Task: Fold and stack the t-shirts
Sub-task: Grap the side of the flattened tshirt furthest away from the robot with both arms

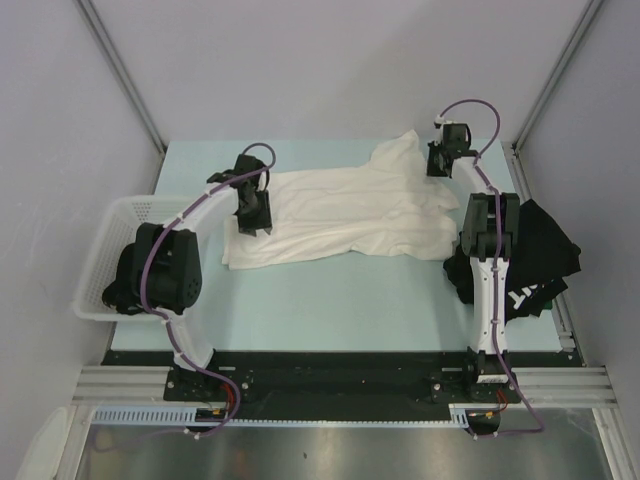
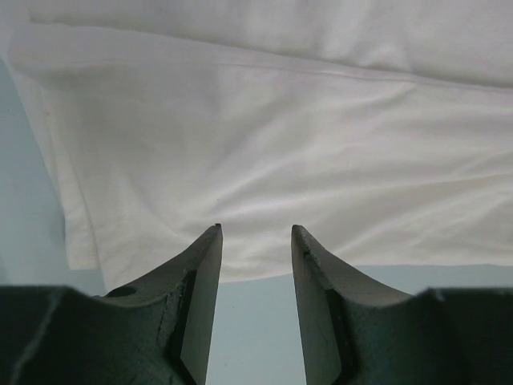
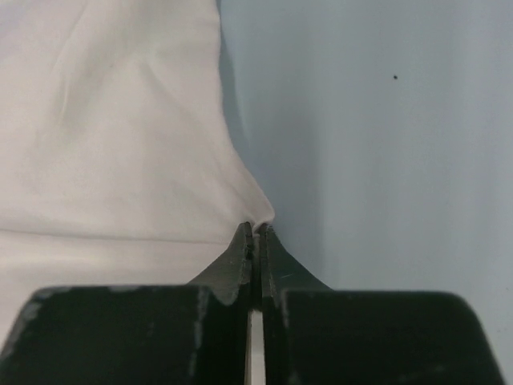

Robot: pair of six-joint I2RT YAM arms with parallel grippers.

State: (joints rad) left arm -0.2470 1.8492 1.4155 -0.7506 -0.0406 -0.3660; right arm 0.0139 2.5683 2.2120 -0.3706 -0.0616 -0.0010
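Cream t-shirt (image 1: 340, 215) laid out, left fingers (image 2: 196, 281) spread over its hem, right fingers (image 3: 276, 269) pressed together, seemingly pinching its edge

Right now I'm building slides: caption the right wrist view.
Right gripper shut on an edge of the cream t-shirt over the pale table.

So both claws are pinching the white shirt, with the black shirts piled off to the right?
Not both: only the right gripper is shut on the white t-shirt. The left gripper stands open above its edge, as the left wrist view shows. The black t-shirts do lie to the right.
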